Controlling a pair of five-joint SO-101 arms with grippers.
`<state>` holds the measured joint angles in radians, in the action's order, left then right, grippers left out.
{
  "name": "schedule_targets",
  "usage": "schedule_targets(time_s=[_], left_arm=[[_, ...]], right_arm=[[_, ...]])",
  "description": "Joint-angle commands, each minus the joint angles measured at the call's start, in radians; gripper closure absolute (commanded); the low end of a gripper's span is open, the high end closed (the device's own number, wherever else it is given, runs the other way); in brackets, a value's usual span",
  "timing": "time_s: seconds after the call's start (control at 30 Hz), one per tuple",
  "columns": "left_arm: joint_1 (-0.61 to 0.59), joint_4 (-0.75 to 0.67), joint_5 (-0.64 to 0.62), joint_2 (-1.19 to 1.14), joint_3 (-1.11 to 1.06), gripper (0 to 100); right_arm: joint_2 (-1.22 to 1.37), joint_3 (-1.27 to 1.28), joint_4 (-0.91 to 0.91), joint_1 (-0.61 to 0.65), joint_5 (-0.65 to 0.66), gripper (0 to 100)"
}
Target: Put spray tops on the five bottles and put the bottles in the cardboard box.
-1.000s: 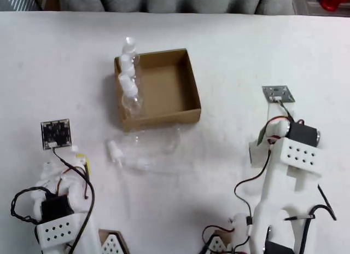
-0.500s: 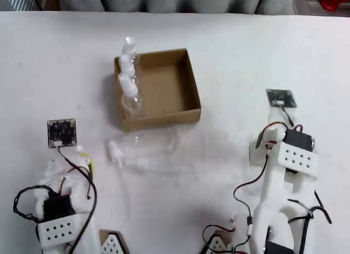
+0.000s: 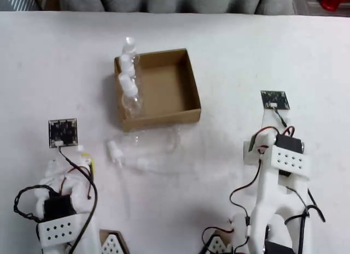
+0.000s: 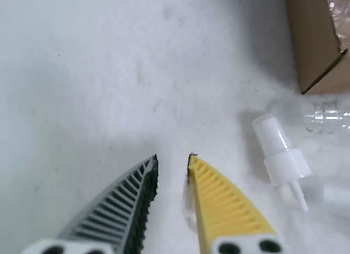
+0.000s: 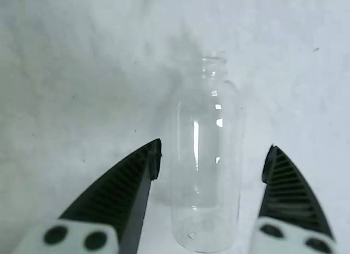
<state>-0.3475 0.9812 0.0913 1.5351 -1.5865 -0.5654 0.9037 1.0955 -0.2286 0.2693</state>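
The cardboard box (image 3: 164, 87) stands open near the table's middle, with capped bottles (image 3: 129, 73) lined along its left wall. In front of it lie a loose white spray top (image 3: 115, 151) and a clear bottle (image 3: 158, 147). In the left wrist view my left gripper (image 4: 173, 157) hangs over bare table, slightly open and holding nothing. The spray top (image 4: 279, 155), a bottle neck (image 4: 328, 120) and the box corner (image 4: 314, 46) lie off to its side. My right gripper (image 5: 214, 146) is wide open, and an uncapped clear bottle (image 5: 205, 155) lies between its fingers, neck pointing away.
The table is white and flat. The left arm (image 3: 57, 210) sits at the front left and the right arm (image 3: 276, 172) at the front right. Grey chairs stand beyond the far edge.
The left arm's wrist shifted slightly right and then stopped. The right arm's wrist has swung a little to the left. The box, bottles and spray top have not moved.
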Motion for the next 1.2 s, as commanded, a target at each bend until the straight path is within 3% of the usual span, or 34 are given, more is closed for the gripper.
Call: schedule_targets(time_s=[0.0,0.3,0.8,1.17], left_arm=[[0.016,0.003,-0.011,0.018,0.008,90],[0.016,0.003,-0.011,0.018,0.008,90],[0.016,0.003,-0.011,0.018,0.008,90],[0.018,0.003,-0.011,0.018,0.008,90]], right_arm=[[0.033,-0.018,-0.018,0.016,-0.006,73.8],[0.349,-0.181,-0.018,0.004,0.052,73.9],[0.374,-0.180,-0.084,0.005,0.055,74.6],[0.375,-0.176,-0.081,0.004,0.055,98.4]])
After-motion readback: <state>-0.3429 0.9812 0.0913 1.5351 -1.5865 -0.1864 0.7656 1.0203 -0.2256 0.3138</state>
